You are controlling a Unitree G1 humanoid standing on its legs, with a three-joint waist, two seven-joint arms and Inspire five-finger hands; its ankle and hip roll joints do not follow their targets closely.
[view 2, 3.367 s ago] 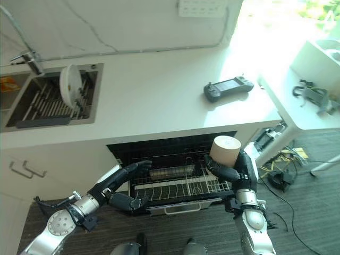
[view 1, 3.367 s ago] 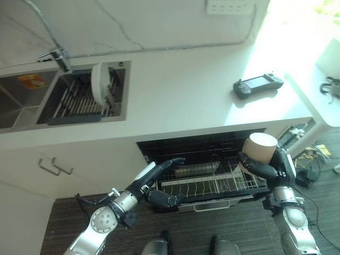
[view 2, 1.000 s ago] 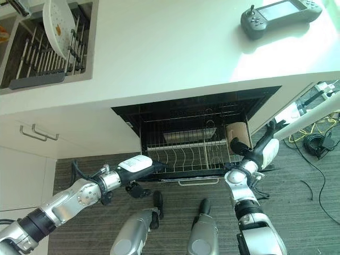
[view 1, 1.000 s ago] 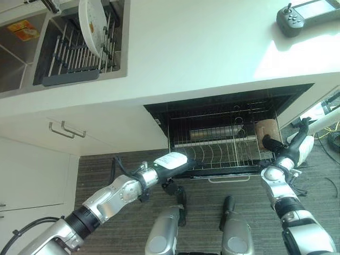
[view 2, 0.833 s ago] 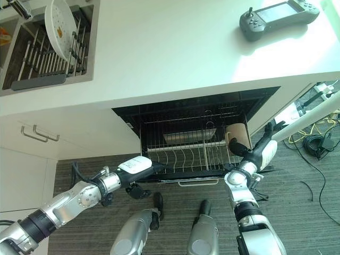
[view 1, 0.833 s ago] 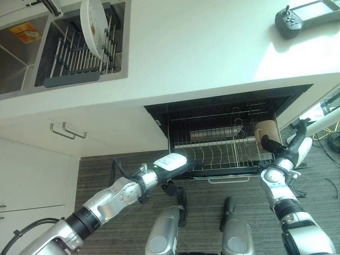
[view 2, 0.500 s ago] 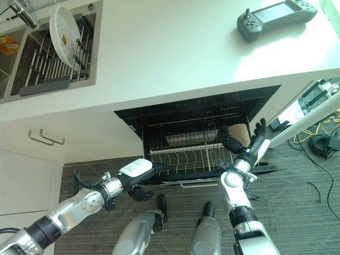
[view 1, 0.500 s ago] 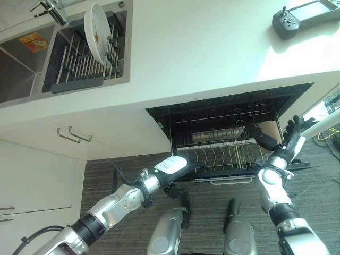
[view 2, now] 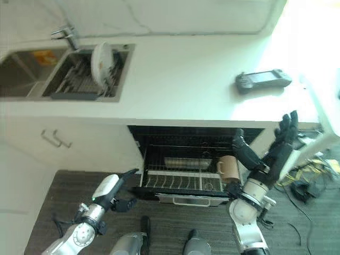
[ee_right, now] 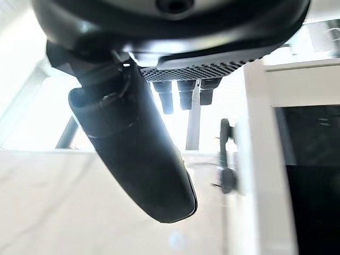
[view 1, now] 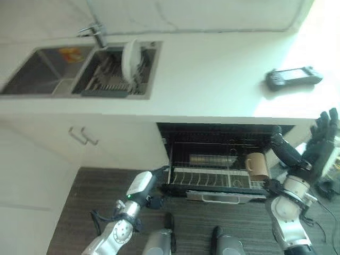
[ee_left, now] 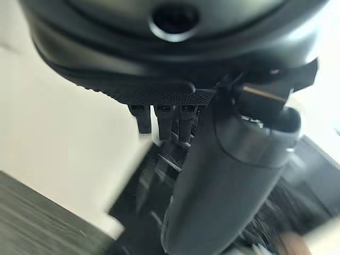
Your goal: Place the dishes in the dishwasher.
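A kitchen seen from above. A white counter (view 1: 212,79) runs across the scene, with a sink (view 1: 37,77) at its left end. In the basin beside it a white plate (view 1: 129,57) stands on edge in a dark drying rack (view 1: 109,79). A dark handheld controller (view 1: 294,77) lies on the right part of the counter.

Below the counter the dishwasher (view 1: 223,138) is open and its wire rack (view 1: 212,178) is pulled forward. A tan mug (view 1: 256,165) sits at the right end of that rack, handle toward the left, with a long, flat light strip showing through the wires further back.

The right hand (view 2: 276,146) is raised just right of the mug, clear of it, fingers straight and spread apart — holding nothing. The left hand (view 1: 141,186) is low by the front left corner of the rack, fingers extended and relaxed, also empty; whether it touches the rack cannot be told.

The mug appears loaded, so the step in hand is likely fetching the plate from the drying rack. To do it well, lift the right hand up and away without brushing the mug, then reach to the basin and grip the plate by its upper rim — it stands between prongs, so draw it straight up rather than sideways. The upright wires at the rack's front look suited to holding it on edge.
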